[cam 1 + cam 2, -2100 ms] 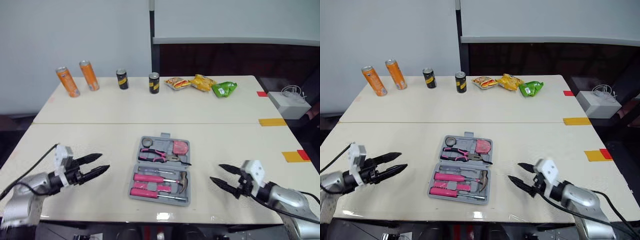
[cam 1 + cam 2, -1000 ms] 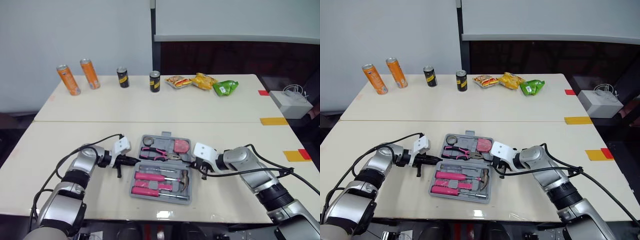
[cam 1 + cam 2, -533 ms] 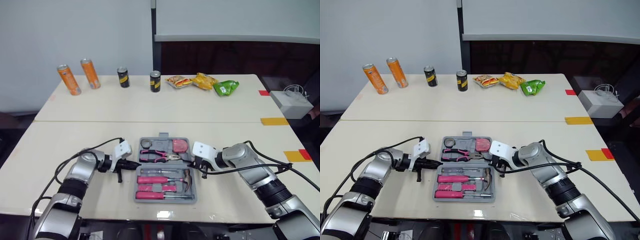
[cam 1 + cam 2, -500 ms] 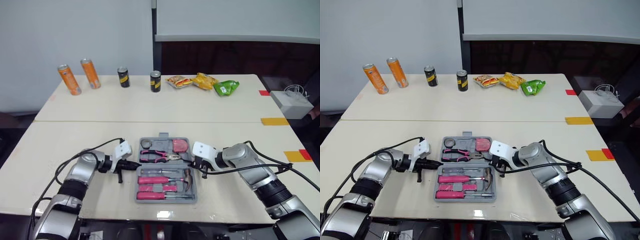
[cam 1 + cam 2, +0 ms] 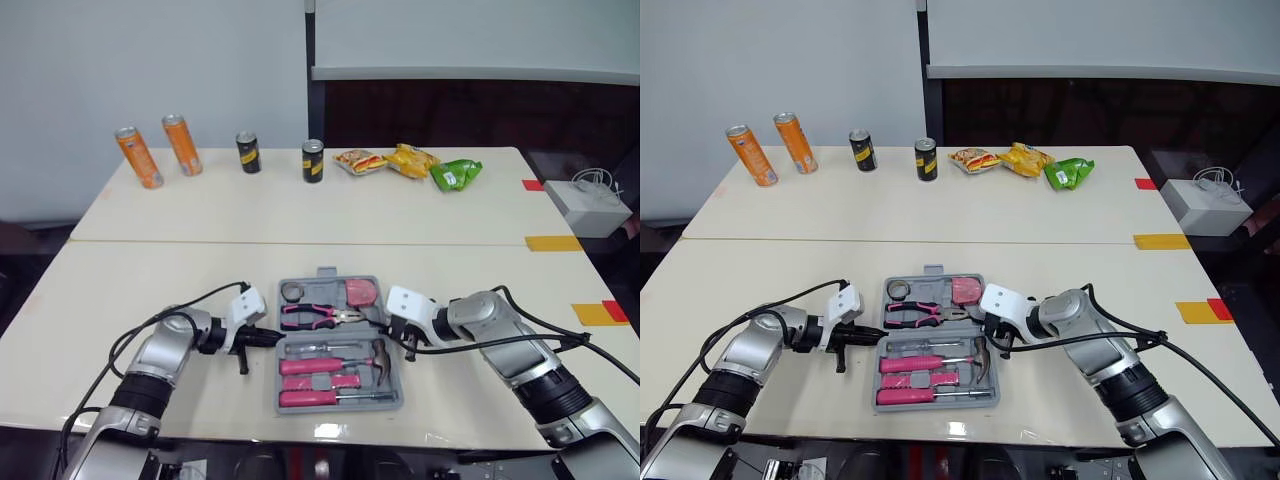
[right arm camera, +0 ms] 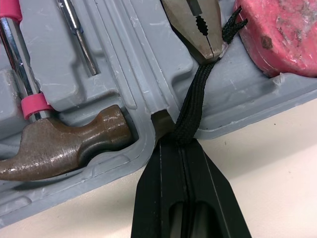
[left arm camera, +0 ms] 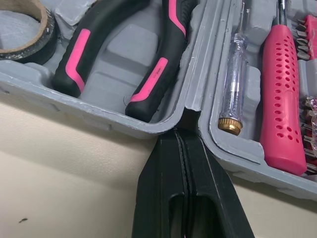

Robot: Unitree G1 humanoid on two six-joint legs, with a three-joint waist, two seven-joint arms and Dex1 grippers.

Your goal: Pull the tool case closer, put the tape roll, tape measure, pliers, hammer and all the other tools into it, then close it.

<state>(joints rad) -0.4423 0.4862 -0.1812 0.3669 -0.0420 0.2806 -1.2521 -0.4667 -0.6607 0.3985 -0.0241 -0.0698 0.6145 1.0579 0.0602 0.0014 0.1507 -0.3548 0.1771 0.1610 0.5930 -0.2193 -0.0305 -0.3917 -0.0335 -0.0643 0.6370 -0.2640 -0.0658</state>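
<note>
Sliding tool case point(image 5: 327, 273) slightly nearer.

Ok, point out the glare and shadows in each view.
Left eye view: a bright glare patch on the table near its front edge, before the tool case. Left wrist view: the case rim casts a soft shadow on the table. Right wrist view: a dull sheen on the head of the hammer.

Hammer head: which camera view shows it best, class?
The right wrist view: the brown hammer head lies close up in its moulded slot. Both eye views show it small, at the right edge of the tool case.
</note>
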